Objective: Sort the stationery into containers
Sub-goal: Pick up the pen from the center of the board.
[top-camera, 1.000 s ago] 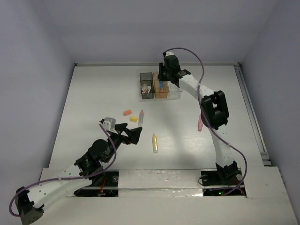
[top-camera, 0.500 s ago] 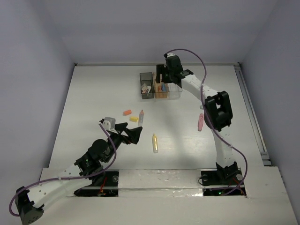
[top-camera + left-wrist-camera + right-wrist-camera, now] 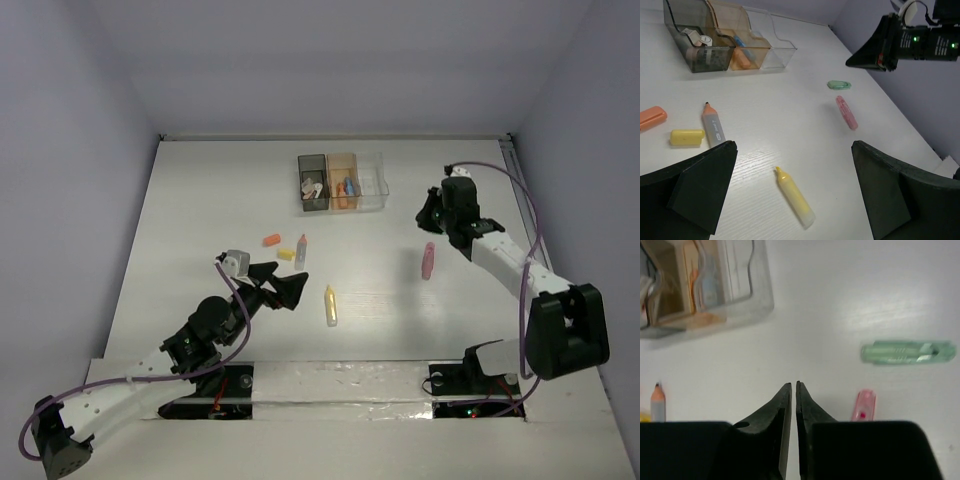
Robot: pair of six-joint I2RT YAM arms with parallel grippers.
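Note:
Three joined bins stand at the back: dark grey point(image 3: 312, 170), orange point(image 3: 342, 165) and clear point(image 3: 372, 172). The orange bin holds blue and orange markers; the grey bin holds small items. My right gripper point(image 3: 430, 214) is shut and empty point(image 3: 793, 384), just above a pink marker point(image 3: 428, 260) point(image 3: 863, 406). A mint green marker point(image 3: 907, 351) lies by it. My left gripper point(image 3: 287, 285) is open and empty point(image 3: 795, 146) to the left of a yellow marker point(image 3: 330, 305) point(image 3: 794, 197). An orange-tipped marker point(image 3: 301, 250), a yellow eraser point(image 3: 286, 254) and an orange eraser point(image 3: 271, 239) lie nearby.
The table ends in pale purplish-grey walls at the back and sides. A rail point(image 3: 535, 240) runs along the right edge. In the left wrist view the bins point(image 3: 715, 57) are far left and the right arm point(image 3: 905, 42) hangs at the upper right.
My right gripper has left the orange bin and swung right and nearer, to just above the pink marker. The left arm has not moved.

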